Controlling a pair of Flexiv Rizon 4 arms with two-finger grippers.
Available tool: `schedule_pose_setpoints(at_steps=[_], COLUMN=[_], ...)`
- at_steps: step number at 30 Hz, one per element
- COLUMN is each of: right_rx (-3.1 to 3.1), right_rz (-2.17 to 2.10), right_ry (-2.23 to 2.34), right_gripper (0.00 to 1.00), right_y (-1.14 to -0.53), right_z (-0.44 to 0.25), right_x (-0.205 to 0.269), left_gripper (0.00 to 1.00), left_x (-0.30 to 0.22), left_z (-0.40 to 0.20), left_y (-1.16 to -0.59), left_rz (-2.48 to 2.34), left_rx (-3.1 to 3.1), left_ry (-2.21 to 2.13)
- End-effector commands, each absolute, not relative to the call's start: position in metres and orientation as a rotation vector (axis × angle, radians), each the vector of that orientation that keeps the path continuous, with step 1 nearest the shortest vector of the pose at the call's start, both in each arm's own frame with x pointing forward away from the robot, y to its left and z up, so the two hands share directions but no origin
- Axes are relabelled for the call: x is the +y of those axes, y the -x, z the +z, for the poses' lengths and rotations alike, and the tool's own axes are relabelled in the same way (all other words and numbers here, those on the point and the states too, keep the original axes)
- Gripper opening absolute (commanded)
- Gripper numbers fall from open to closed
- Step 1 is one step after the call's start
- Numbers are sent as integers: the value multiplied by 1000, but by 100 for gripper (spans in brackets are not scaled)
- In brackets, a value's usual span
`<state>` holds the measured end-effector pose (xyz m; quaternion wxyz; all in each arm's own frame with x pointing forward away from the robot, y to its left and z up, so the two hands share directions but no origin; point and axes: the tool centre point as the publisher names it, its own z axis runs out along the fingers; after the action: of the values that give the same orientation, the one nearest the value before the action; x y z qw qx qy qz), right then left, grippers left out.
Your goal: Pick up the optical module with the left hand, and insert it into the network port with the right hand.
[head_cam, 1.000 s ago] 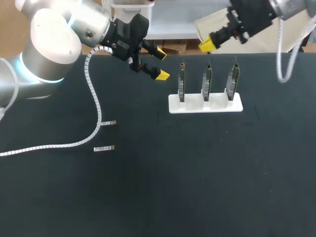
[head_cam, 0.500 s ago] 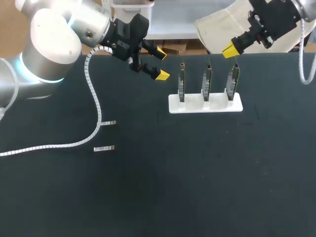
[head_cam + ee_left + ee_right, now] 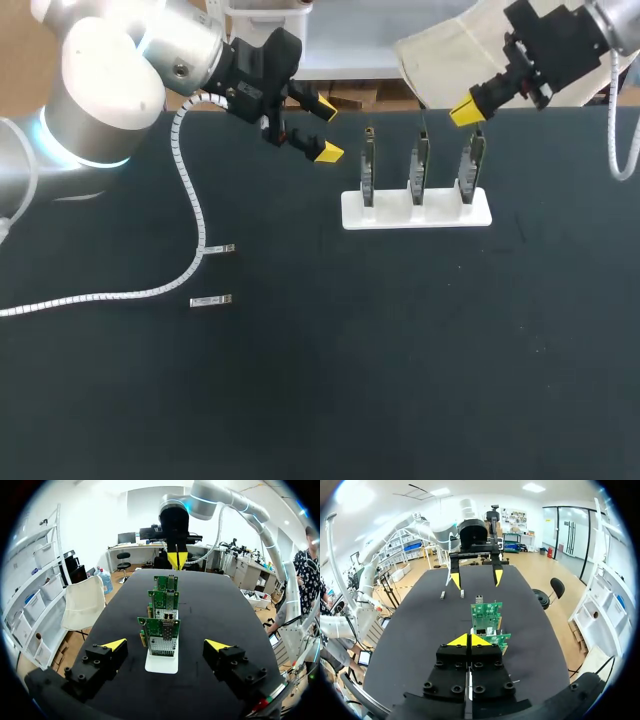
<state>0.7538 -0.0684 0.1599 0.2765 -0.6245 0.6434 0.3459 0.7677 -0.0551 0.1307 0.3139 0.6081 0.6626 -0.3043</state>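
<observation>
The left gripper (image 3: 325, 128) is being held wide open, with nothing between its fingers. It is being kept in the air just beside the left end of the stand (image 3: 350, 213), with its tips pointing toward the cards. In the left wrist view the stand (image 3: 161, 665) is being seen just ahead of this gripper (image 3: 166, 645), with the three cards (image 3: 163, 629) lined up one behind another.

The right gripper (image 3: 465, 112) is being held with its tips pressed together on nothing. It is being kept above the right end of the stand, close over the last card.

Two modules are being left untouched on the table (image 3: 400, 380), well apart from the stand and beyond its left end. One module (image 3: 211, 299) is lying farther from the stand and the other (image 3: 219, 249) a little nearer. A cable (image 3: 190, 190) is being trailed from the left arm down past them.

The first step, the pick-up by the left gripper, is being judged as not yet begun, since that gripper is being held high and far from both modules. The next move is being judged to call for the left gripper to be swung away from the stand, lowered over one module and lined up across its narrow sides. Care is being called for so that the cable and the second module are not being caught. A port (image 3: 170, 615) on a card is being left for the right gripper afterwards.
</observation>
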Motion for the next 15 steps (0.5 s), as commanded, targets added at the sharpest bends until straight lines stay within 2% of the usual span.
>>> schedule_pose_setpoints(at_steps=[1, 15], right_rx=[1726, 1718], right_rz=[924, 921], right_ry=[1691, 1721], right_gripper=[0, 0], right_y=[-757, -764], right_z=[157, 154], right_x=[-68, -67], left_gripper=[100, 100], left_x=[-55, -55], left_z=[131, 131], left_y=[-768, -768], left_rz=[-800, -800], left_rx=[1751, 1751], left_ry=[-1603, -1603])
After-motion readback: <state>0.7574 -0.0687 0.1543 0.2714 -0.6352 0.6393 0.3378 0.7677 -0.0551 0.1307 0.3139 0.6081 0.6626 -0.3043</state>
